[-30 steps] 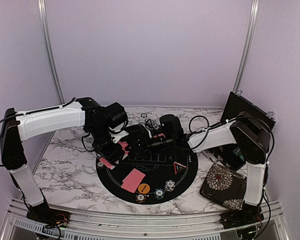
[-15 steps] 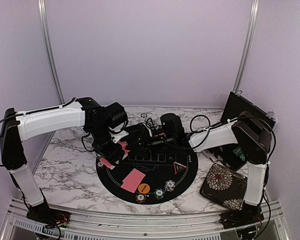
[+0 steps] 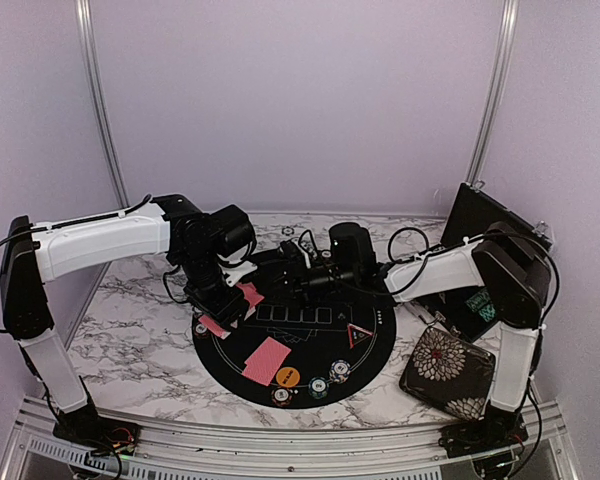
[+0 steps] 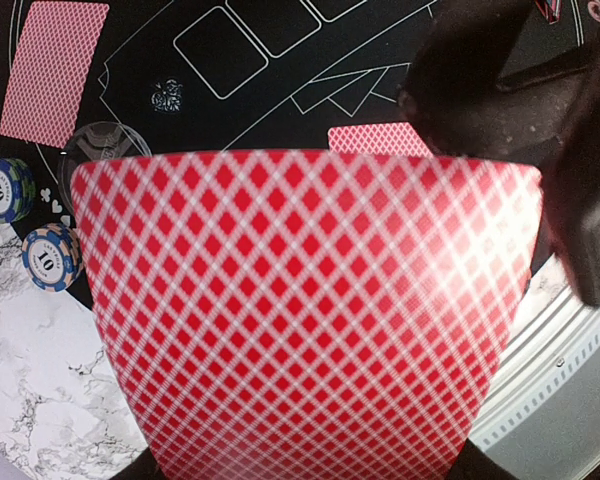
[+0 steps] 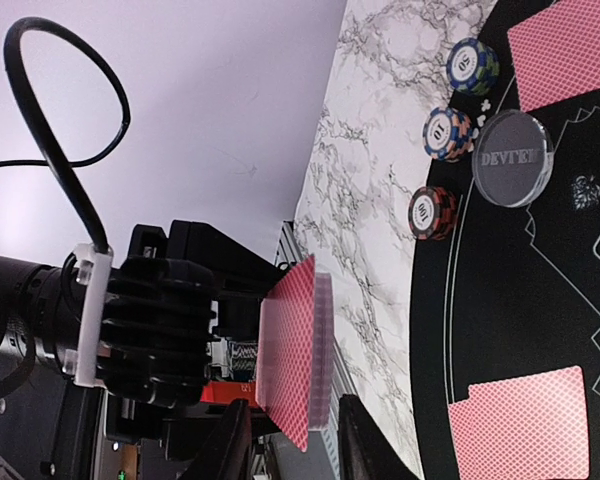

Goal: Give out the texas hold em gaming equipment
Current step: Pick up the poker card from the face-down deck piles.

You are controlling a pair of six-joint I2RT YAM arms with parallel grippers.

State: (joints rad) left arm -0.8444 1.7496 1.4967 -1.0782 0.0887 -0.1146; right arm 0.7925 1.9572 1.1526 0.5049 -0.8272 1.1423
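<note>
My left gripper (image 3: pixel 232 300) is shut on a deck of red-backed playing cards (image 3: pixel 248 295), held on edge over the left of the black round mat (image 3: pixel 320 347). The deck's top card (image 4: pixel 310 310) fills the left wrist view. My right gripper (image 3: pixel 288 268) faces it from the right. In the right wrist view its fingers (image 5: pixel 235 440) stand apart on either side of the deck's (image 5: pixel 295 350) lower end, without visibly touching it. Single cards (image 3: pixel 268 360) (image 3: pixel 213 326) lie on the mat. Striped chip stacks (image 3: pixel 319 386), an orange disc (image 3: pixel 287 377) and a red-edged triangle (image 3: pixel 358 335) sit near its front.
A floral pouch (image 3: pixel 448 372) lies at the right front of the marble table, with a black case (image 3: pixel 485 225) propped behind it. A clear dealer button (image 5: pixel 512 158) sits beside three chip stacks (image 5: pixel 447 133) at the mat's edge. Cables trail from both wrists.
My right gripper has drawn back to the right, away from the deck, and its fingers have come closer together. The left arm and the deck have not moved.
</note>
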